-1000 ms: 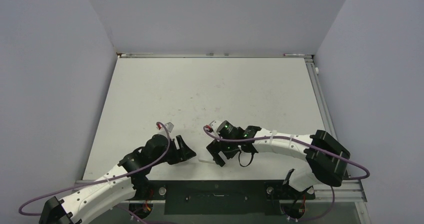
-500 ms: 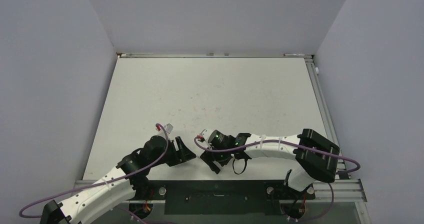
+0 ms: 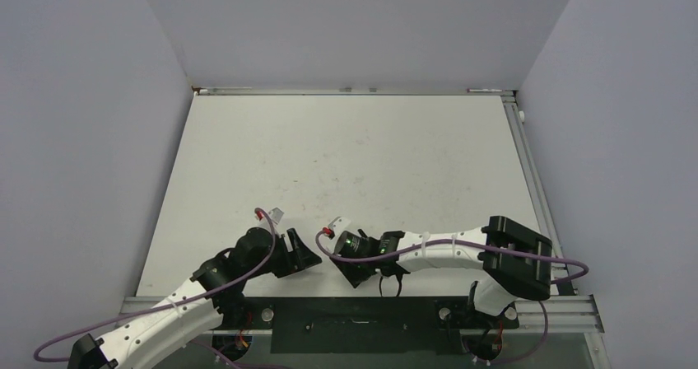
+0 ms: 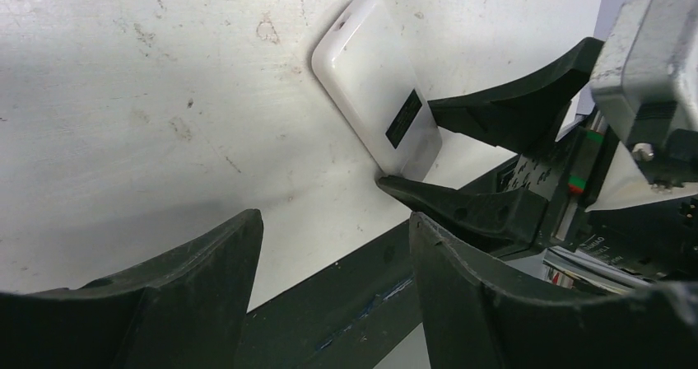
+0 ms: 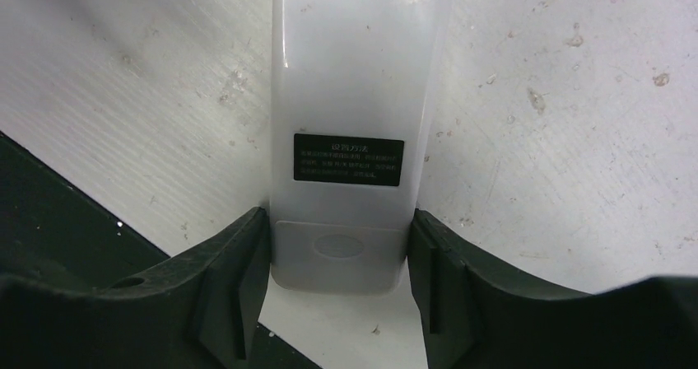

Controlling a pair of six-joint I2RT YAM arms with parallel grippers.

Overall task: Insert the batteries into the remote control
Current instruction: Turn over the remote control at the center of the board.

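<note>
White plastic, back side up: the remote control (image 5: 350,97) lies flat on the scuffed white table (image 3: 346,147), with a small black label (image 5: 349,160) of tiny print across its middle. It sits near the table's near edge, and the corner of its end is just beside the dark metal rail (image 3: 354,311) that runs along that edge. The right gripper (image 5: 339,221) reaches in low from the right. Its two black fingers press against the remote's long sides at the end nearest the rail, so the jaws are closed on it. The left gripper (image 4: 333,229) hovers just to the left, a little apart from the right one, with its fingers spread and nothing between them. Through that gap the table edge and the rail show. Both arms are folded low along the near edge, their purple cables looping behind them. Beyond them the tabletop stretches to a thin raised lip at the far side. Pale grey walls (image 3: 82,138) stand at the left, right and far edges, well apart from both grippers.
</note>
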